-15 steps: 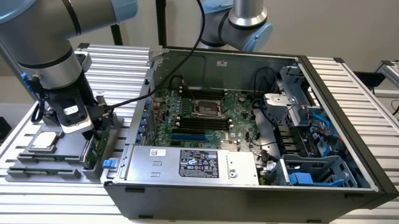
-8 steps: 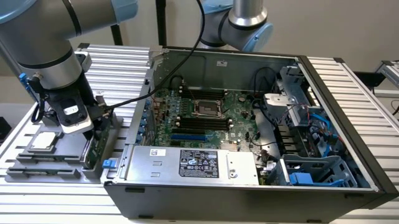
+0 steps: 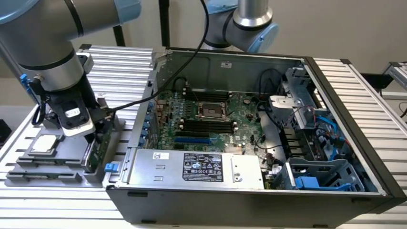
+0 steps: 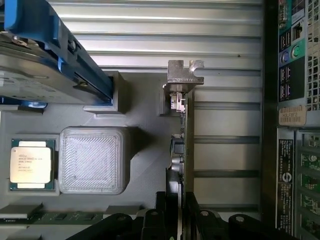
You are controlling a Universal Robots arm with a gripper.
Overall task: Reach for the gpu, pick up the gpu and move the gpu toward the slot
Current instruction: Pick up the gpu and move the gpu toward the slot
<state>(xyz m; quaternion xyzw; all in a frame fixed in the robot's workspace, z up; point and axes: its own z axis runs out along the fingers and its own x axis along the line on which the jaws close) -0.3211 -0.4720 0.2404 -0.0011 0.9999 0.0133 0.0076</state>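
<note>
Gripper (image 4: 176,199) straddling the gpu (image 4: 187,132), which stands on edge in a grey tray (image 4: 145,112). Clamped or loose: cannot tell. Processor chip (image 4: 31,165) nearby.

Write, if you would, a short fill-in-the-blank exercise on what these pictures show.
1. The claw is at the gpu, which stands on its ___ in a grey holder.
2. The hard drive has ___ side rails.
3. The computer case lies with its side ___, motherboard showing.

Missing words: edge; blue; open.
</note>
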